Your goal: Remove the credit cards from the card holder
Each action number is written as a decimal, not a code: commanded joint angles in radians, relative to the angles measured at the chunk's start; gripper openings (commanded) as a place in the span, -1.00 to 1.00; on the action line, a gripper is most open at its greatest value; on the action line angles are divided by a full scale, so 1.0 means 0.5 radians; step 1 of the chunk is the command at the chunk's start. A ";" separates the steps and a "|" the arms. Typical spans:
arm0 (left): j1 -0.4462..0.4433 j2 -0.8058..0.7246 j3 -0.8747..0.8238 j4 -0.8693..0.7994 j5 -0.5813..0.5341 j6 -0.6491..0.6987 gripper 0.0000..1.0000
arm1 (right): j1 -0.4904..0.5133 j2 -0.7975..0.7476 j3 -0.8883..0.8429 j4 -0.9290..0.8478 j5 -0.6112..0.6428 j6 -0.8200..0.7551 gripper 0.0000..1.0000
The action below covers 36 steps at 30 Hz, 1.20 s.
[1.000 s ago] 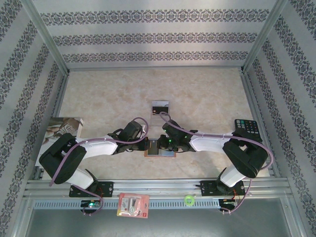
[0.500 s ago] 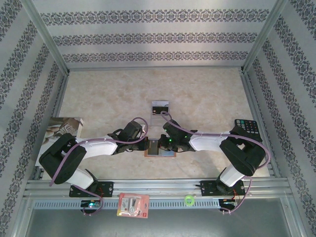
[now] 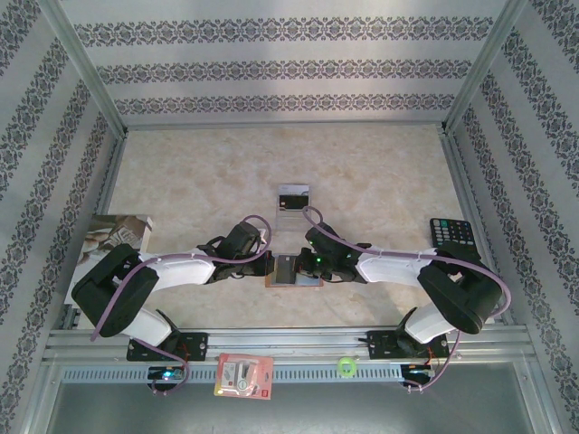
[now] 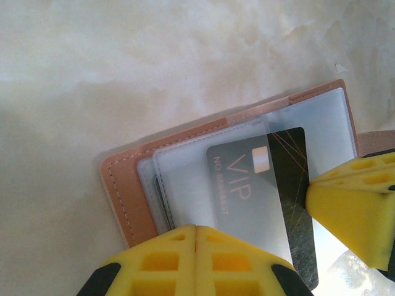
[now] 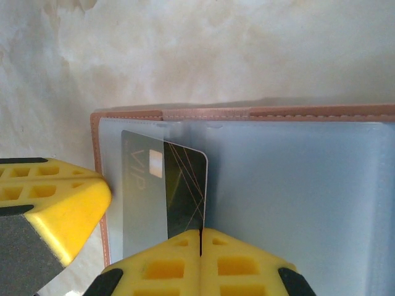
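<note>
**Item:** VIP card (image 4: 250, 185), black. Thin, stiff and glossy; judged light and slippery, best pinched flat across the exposed end.
**Location:** partly out of the clear sleeve (image 5: 296, 185) of the card holder (image 4: 126, 191), which lies open on the table (image 4: 123, 61) between both arms.
**Right gripper** (image 5: 200, 243): jaws pressed together on the card's exposed end.
**Left gripper** (image 4: 196, 243): jaws pressed together on the sleeve's edge, apparently anchoring the holder.
**Second card** (image 3: 292, 197): in or on a clear plastic case on the table, farther out.

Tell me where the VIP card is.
In both wrist views the VIP card sits partly inside the clear sleeve of the card holder, lying centrally near the front edge of the table.
</note>
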 commanded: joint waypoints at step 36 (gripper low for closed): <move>0.064 0.003 0.061 -0.107 0.100 0.074 -0.73 | -0.084 -0.480 0.200 -0.805 0.242 -1.192 -1.00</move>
